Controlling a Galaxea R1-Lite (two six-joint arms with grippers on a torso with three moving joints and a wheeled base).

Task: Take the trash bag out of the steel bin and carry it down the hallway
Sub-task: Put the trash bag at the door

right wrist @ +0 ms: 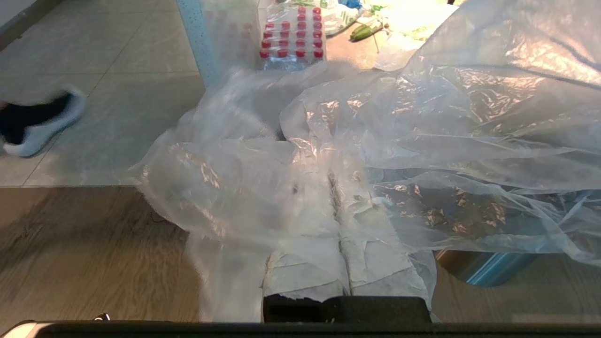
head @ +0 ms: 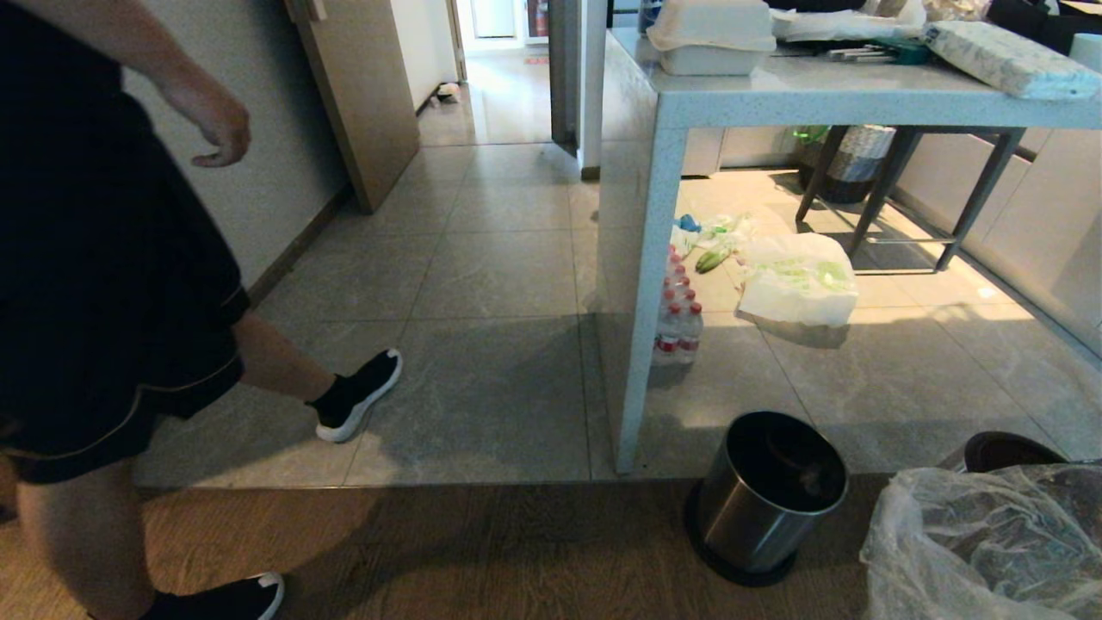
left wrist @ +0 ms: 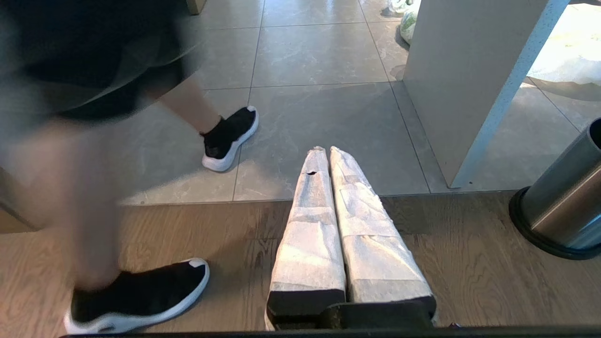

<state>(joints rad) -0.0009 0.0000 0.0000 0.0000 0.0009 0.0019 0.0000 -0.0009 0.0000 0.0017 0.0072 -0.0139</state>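
Observation:
The steel bin (head: 766, 495) stands on the wood floor by the table leg, its dark inside bare; its side (left wrist: 563, 202) also shows in the left wrist view. The clear, crinkled trash bag (head: 981, 542) hangs outside it at the lower right. It drapes over my right gripper (right wrist: 334, 180), whose taped fingers are shut together on the plastic (right wrist: 422, 141). My left gripper (left wrist: 326, 150) is shut on nothing, high over the wood floor. The hallway (head: 508, 95) opens at the far end, past a wooden door.
A person (head: 103, 258) walks at the left, one black shoe (head: 357, 392) on the tiles. A white table leg (head: 646, 293) stands beside the bin, with packed bottles (head: 680, 310) and a white green-printed bag (head: 796, 280) beyond. A second dark round rim (head: 1003, 448) shows behind the trash bag.

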